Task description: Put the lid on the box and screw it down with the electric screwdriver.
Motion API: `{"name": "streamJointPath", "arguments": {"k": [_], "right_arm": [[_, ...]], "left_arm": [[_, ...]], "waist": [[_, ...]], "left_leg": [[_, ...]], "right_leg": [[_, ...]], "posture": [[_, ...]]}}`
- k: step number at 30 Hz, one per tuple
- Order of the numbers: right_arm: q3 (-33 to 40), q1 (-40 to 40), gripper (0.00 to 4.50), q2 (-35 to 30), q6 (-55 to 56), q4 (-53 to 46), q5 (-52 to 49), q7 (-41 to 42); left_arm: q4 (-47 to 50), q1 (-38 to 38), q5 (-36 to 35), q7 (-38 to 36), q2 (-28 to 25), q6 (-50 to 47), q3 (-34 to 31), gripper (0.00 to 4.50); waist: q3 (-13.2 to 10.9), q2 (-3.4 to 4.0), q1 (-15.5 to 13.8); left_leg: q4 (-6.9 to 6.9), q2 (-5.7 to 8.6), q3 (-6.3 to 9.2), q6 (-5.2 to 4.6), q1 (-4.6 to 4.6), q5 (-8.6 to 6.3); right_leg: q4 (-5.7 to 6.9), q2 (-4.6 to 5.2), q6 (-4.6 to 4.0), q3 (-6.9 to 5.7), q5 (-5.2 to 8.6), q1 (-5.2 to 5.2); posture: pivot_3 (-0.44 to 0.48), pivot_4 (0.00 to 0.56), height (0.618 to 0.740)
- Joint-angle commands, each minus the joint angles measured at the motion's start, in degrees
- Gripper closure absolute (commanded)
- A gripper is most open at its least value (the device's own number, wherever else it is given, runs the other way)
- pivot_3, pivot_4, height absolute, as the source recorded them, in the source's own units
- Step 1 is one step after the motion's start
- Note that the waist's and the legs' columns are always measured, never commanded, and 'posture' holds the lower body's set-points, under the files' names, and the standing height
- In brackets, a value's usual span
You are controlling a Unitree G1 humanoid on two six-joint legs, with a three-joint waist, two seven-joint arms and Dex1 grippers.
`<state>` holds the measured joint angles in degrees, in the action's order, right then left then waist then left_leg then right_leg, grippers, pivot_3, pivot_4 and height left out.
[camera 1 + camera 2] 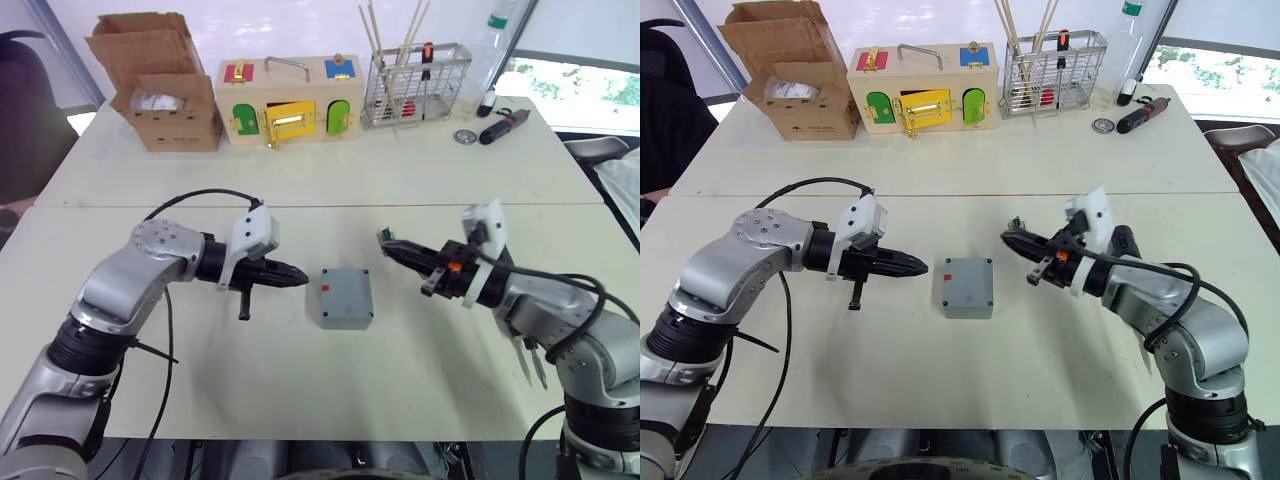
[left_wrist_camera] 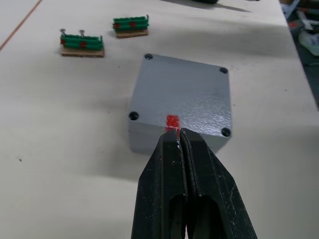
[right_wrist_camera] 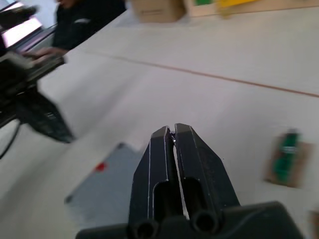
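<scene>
The grey box point(image 1: 346, 297) stands in the middle of the near table. The lid point(image 2: 184, 94) lies flat on top of it, with a dark hole at each corner and a small red mark by one edge. My left gripper point(image 1: 300, 275) is shut and empty. Its tip is just left of the box and points at it, close over the red-marked edge in the left wrist view. My right gripper point(image 1: 392, 245) hovers to the right of the box and a little behind it, also shut and empty. The electric screwdriver point(image 1: 503, 126) lies at the right of the near table.
Small green terminal blocks point(image 2: 82, 44) lie on the table beyond the box, one beside my right gripper's tip point(image 1: 383, 236). At the back stand an open cardboard box point(image 1: 160, 95), a wooden box with coloured doors point(image 1: 290, 100) and a wire rack point(image 1: 415, 85). A person point(image 3: 89, 10) sits at the table's left.
</scene>
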<state>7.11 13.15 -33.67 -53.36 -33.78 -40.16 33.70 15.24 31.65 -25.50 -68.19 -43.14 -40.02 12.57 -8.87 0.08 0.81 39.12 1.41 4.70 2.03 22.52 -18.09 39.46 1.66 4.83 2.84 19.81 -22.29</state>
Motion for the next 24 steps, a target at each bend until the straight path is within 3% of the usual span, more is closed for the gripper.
{"name": "streamJointPath", "arguments": {"k": [1, 24], "right_arm": [[-2.75, 0.85, 4.45, 0.41, 1.28, -0.68, 0.78, -0.50], [-6.75, -0.94, 4.45, -0.52, 5.43, 3.79, 5.60, 1.27]], "left_arm": [[0.37, -0.01, -0.39, -0.18, -0.61, 0.33, -1.04, 4.50], [1.73, -1.25, -0.51, 2.35, -0.15, -0.18, -0.88, 4.50]], "waist": [[0.00, 0.00, -0.04], [0.00, 0.00, 0.01]], "left_leg": [[0.00, 0.00, 0.00, 0.00, 0.00, 0.00], [0.00, 0.00, 0.00, 0.00, 0.00, 0.00]], "right_leg": [[0.00, 0.00, 0.00, 0.00, 0.00, 0.00], [-0.01, 0.00, 0.00, 0.00, 0.00, -0.01]], "posture": [[0.000, 0.150, 0.740], [0.000, 0.150, 0.740]]}}
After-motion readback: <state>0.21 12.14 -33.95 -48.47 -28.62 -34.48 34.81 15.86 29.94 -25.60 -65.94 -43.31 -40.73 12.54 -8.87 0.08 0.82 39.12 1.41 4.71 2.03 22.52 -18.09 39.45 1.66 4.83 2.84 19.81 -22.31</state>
